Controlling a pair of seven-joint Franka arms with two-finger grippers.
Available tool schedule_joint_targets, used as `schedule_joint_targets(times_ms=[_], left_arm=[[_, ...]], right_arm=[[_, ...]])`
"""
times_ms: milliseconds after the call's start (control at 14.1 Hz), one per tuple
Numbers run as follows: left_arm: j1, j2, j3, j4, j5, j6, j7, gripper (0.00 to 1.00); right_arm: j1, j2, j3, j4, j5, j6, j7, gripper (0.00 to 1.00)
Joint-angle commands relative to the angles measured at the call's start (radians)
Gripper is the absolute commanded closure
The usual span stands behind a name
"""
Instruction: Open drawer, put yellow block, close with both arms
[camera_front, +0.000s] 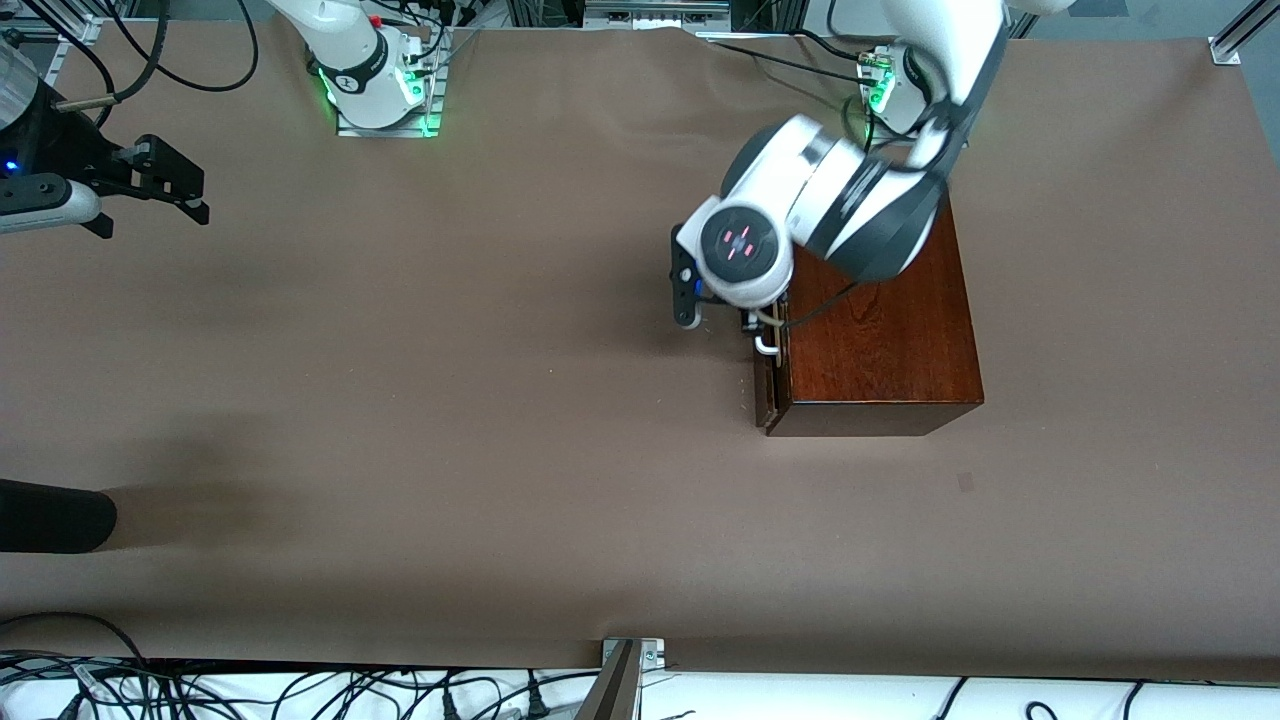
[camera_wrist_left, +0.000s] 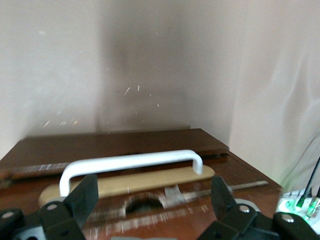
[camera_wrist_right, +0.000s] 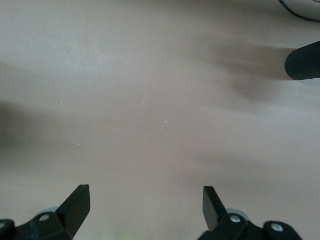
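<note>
The drawer (camera_front: 771, 385) of the dark mahogany box (camera_front: 880, 340) stands shut or very nearly so; only a thin pale line shows along its front, which faces the right arm's end of the table. Its white bar handle (camera_wrist_left: 131, 164) is untouched: in the left wrist view the left gripper (camera_wrist_left: 155, 197) has its fingers spread wide, one to each side of the handle's length, with the bar just ahead of them and clear of both. In the front view that gripper (camera_front: 715, 305) is well above the table in front of the drawer, close to the handle.

The yellow block appears in no view, so its place cannot be given.

The right gripper (camera_front: 165, 185) waits well apart from the box, over bare brown table covering (camera_front: 450, 400) at the right arm's end, fingers apart and holding nothing. A black cylindrical object (camera_wrist_right: 303, 60) lies on the table within its wrist view.

Judgement: the task is at its end. The drawer is already closed, with the block out of sight; only moving the left arm back remains.
</note>
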Motion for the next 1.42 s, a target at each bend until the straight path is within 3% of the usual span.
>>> schedule_joint_targets(times_ms=[0,213,354,496,851,1134,1347], left_arm=[[0.042,-0.111,0.007,-0.019,0.006,-0.024,-0.036,0.0],[0.209,-0.116,0.007,0.076,0.02,-0.028,-0.023,0.0],[0.272,-0.111,0.015,0.104,0.092,-0.014,-0.003,0.0],[0.333,-0.094,0.018,0.168,0.098,-0.003,-0.019,0.0],[0.424,-0.094,0.024,0.19,0.098,0.049,-0.041,0.0],[0.466,-0.087,0.027,0.25,0.098,0.046,-0.22,0.0],[0.493,-0.129,0.032,0.231,0.091,-0.004,-0.519,0.0]], right_arm=[[-0.002,-0.005,0.002,0.011,-0.004,-0.02,0.015,0.0],[-0.004,-0.005,0.002,0.011,-0.002,-0.02,0.015,0.0],[-0.004,-0.005,0.002,0.011,-0.002,-0.018,0.015,0.0],[-0.004,-0.005,0.0,0.011,-0.004,-0.02,0.013,0.0],[-0.004,-0.005,-0.001,0.011,-0.005,-0.018,0.013,0.0],[-0.004,-0.005,-0.001,0.011,-0.007,-0.02,0.01,0.0],[-0.004,-0.005,-0.001,0.011,-0.005,-0.018,0.01,0.0]])
